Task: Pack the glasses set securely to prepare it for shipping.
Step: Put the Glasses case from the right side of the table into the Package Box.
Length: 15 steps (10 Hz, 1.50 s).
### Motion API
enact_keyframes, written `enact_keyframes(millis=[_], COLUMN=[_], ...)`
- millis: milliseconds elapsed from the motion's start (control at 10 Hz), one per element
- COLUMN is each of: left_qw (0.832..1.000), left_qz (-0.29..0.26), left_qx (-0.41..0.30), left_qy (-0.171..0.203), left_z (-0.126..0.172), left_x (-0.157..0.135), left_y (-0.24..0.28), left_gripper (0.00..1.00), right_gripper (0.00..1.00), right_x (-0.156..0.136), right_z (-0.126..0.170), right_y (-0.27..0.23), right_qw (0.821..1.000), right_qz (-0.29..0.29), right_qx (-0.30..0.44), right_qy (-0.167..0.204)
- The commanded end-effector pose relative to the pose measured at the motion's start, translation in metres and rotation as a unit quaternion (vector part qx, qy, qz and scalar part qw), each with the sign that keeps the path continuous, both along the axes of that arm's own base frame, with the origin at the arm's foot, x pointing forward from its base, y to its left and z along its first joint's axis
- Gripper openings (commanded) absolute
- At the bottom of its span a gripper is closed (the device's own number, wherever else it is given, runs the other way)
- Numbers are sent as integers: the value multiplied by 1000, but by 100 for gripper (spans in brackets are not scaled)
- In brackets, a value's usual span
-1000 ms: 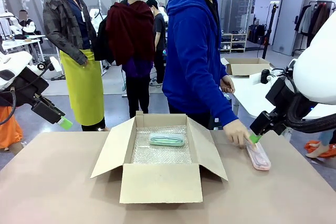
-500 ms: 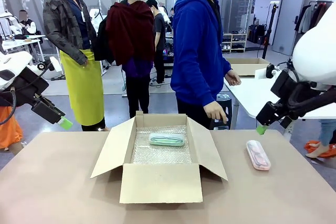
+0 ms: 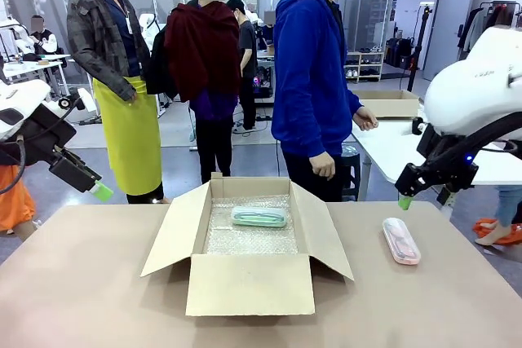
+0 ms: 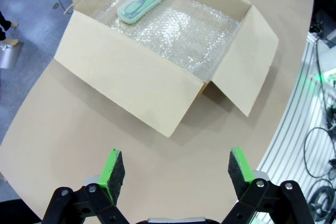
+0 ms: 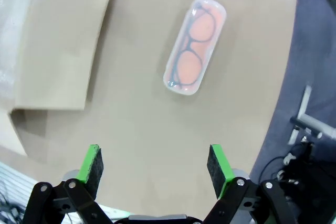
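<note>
Now, front view. My left gripper [image 3: 99,191] hangs above the table's [image 3: 81,283] left part, well apart from everything; its jaws cannot be judged from here. My right gripper [image 3: 405,200] hovers above the far right of the table, near the pink case [image 3: 400,241], not touching it. The pink case lies flat on the bare tabletop, right of the cardboard box [image 3: 249,283]. The box sits mid-table, flaps spread, lined with bubble wrap [image 3: 245,238]. The mint-green case [image 3: 258,217] lies on the wrap toward the far wall. A person in a blue hoodie [image 3: 314,79] stands at the far side, one hand [image 3: 323,165] hanging clear of the table. Lettering on my right arm's shell is too small to read.

Left wrist view. Left gripper [image 4: 175,167] spread wide, nothing between the pads, over bare table beside the box [image 4: 126,85]. Mint-green case [image 4: 142,2] lies toward the box's far wall.

Right wrist view. Right gripper [image 5: 155,166] spread wide, empty. Pink case [image 5: 194,45] lies ahead on the table, dark-framed glasses showing through its lid. No print legible on either case.
</note>
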<state>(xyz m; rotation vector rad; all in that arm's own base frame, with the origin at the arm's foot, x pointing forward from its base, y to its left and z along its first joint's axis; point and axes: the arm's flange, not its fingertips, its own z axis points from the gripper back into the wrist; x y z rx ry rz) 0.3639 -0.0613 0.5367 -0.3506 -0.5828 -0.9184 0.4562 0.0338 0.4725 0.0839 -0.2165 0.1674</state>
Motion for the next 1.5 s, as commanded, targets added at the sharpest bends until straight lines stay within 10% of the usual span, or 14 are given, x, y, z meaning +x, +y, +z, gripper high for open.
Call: enact_keyframes(millis=[0, 1400], left_qw=[1000, 1000], left_qz=[-10, -10], left_qx=[-11, -11], left_qy=[0, 0], left_z=[2, 2], left_x=[-1, -1], left_y=[3, 3], left_gripper=[100, 100], right_gripper=[100, 100], right_x=[31, 114], right_z=[-30, -164], right_y=[12, -8], right_qw=[998, 987], right_qz=[-64, -152], right_qx=[4, -46], right_qy=[3, 13])
